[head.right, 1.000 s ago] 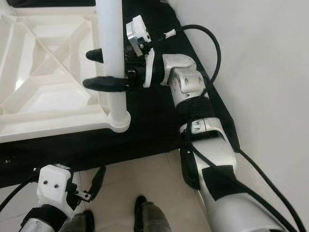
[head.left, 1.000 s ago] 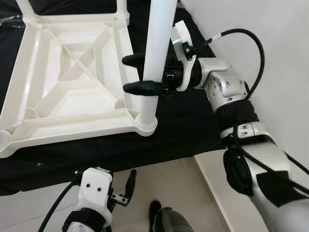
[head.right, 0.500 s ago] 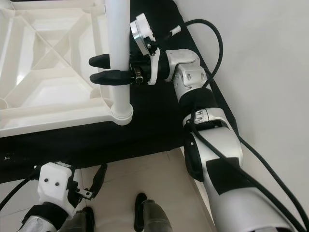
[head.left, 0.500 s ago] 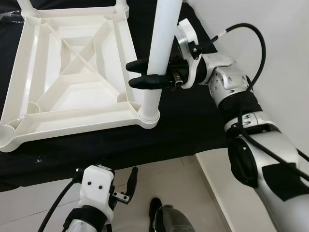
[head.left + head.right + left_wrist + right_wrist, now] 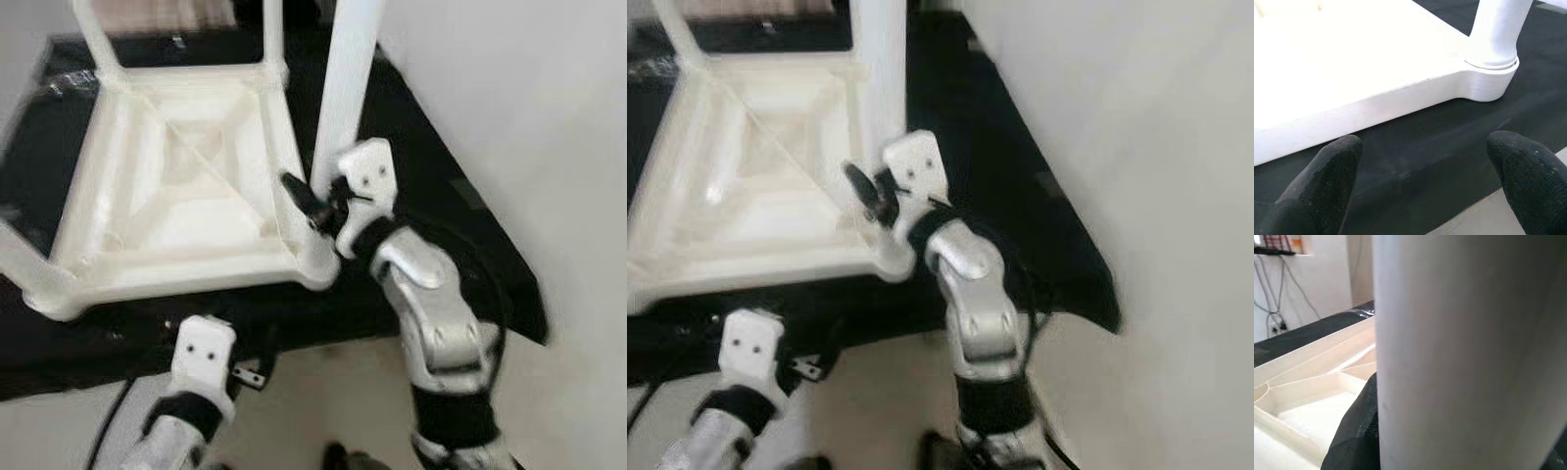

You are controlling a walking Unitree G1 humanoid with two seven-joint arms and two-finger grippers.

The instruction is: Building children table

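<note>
The white plastic children's table (image 5: 186, 186) lies upside down on a black cloth-covered worktop (image 5: 460, 245), its ribbed underside up and round white legs (image 5: 345, 93) standing in corner sockets. The right gripper (image 5: 312, 208) appears clamped around the near-right leg, though blur hides the contact. The left gripper (image 5: 1420, 176) hangs wide open just before the worktop's edge.

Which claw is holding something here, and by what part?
The right claw grips the white table leg low on its shaft, just above its corner socket in the upturned tabletop. The left claw is open, holding nothing.
</note>
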